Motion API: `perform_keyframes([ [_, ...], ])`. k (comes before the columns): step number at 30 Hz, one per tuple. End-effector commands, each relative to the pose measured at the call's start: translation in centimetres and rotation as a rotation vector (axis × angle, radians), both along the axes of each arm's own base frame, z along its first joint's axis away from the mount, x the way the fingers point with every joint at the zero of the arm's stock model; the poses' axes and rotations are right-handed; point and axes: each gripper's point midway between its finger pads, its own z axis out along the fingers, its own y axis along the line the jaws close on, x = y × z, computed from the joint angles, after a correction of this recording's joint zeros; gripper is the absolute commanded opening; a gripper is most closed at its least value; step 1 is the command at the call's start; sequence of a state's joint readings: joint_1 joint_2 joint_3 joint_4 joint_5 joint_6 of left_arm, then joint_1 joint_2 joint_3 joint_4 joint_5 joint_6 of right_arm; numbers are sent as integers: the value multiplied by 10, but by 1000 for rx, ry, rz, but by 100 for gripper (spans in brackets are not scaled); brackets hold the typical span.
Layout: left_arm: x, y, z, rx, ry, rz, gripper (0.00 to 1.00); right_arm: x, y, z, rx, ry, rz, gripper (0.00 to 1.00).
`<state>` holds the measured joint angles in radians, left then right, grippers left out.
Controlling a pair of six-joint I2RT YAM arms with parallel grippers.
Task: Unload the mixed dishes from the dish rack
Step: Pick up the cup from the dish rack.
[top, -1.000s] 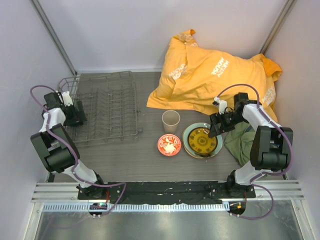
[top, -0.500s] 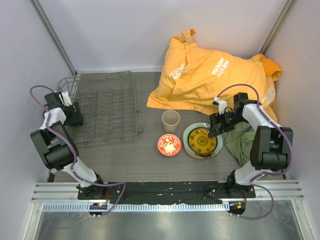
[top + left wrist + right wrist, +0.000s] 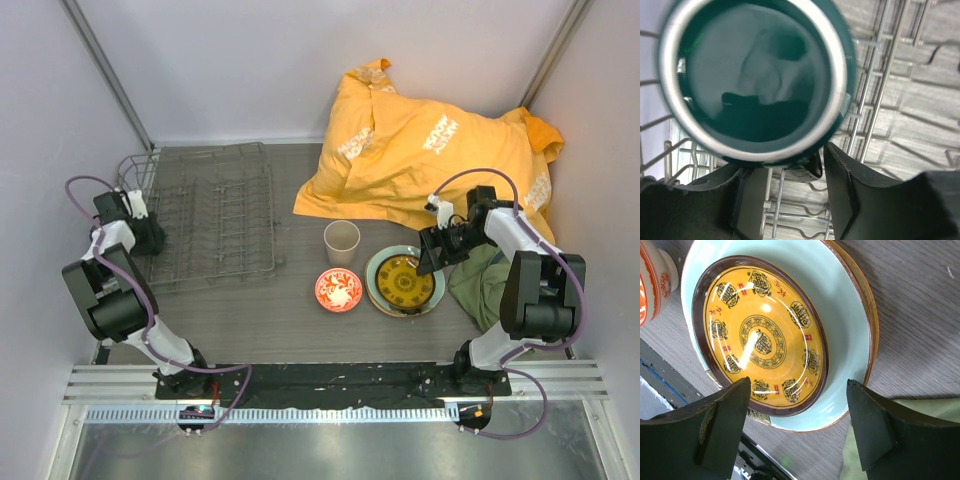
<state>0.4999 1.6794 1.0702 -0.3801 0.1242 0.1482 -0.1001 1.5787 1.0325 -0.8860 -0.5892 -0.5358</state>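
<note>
Found the dish rack [image 3: 215,215] in the upper left of the top view, lying flat on the grey table [image 3: 280,320]. Saw the left gripper [image 3: 148,232] over the rack's left end, near the left edge of the frame. From the left wrist view, looked straight into the dark green mug [image 3: 757,80], filling the upper left of that frame, mouth toward the camera, resting among the rack wires. Noted the left fingers [image 3: 840,200] partly apart at the bottom of the frame, one on either side of the mug's lower edge, with a dark bit of the mug between them. Could not tell a true pinch from a near touch there.

Found the other dishes out of the rack, on the table right of centre in the top view. Saw the beige handleless cup [image 3: 341,241] upright to the right of the rack, and the small white-and-red bowl [image 3: 338,289] just below it in the frame, apart from it. Saw the small yellow-and-dark patterned plate [image 3: 404,279] lying inside the pale green plate [image 3: 370,282], the pair just right of the bowl. Noted the right gripper [image 3: 432,255] hanging over the upper right of that stack, jaws spread wide and holding nothing, its two fingers at the lower corners of the right wrist view with the stacked plates above them in the frame. Saw an orange cloth [image 3: 420,150] heaped in the upper right of the top view and a dull green cloth [image 3: 480,285] under the right arm, just beside the stack.
</note>
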Motion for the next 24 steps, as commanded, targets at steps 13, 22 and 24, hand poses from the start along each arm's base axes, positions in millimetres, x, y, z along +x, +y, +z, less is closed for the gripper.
perform_keyframes([
  [13,5,4,10,42,-41,-57,22,0,5,-3,24,-8,24,82],
  [22,7,0,17,24,-56,-84,0,0,5,-5,25,1,26,82],
  [24,10,-2,23,22,-67,-98,0,0,5,-5,25,1,26,82],
])
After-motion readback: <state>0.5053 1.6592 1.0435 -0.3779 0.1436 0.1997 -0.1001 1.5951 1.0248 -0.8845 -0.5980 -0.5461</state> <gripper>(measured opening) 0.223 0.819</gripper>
